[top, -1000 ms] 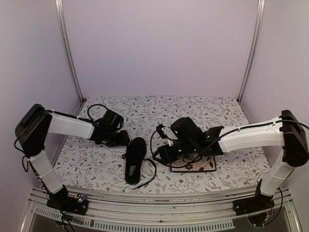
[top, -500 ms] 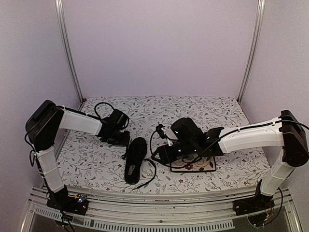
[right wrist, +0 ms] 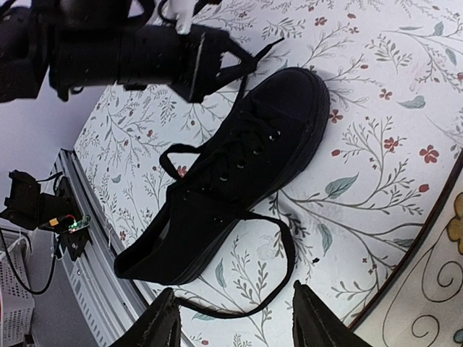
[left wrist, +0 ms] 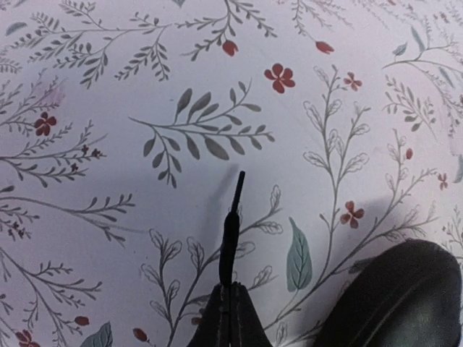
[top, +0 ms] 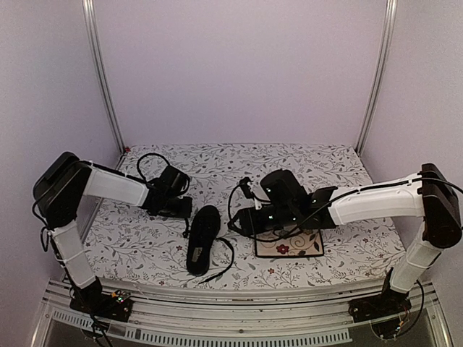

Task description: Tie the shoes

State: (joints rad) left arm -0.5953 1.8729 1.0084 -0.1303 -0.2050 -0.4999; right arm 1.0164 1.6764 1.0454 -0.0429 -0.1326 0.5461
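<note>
**Top view.** Left hand (top: 181,207) left of centre, just beside the toe of the shoe (top: 202,238). Pinched shut now, where half open a second ago. Shoe unmoved, lower centre of the tabletop (top: 145,249), heel toward the bottom edge. Right hand (top: 242,220) shifted a little up-frame, off the plate (top: 289,247) corner.

**Left wrist.** Fingertips closed flat together at bottom centre on the lace end (left wrist: 231,231), its tip poking out past them toward mid-frame. Shoe toe at lower right. Reads as first lace secured.

**Right wrist.** Fingers (right wrist: 163,322) roughly half apart, nothing between them, above the other lace (right wrist: 286,249) looped on the cloth lower centre. Shoe diagonal across mid-frame, laces undone. Likely next: reach for the lace end the left hand holds; no crossing or knot started yet.
</note>
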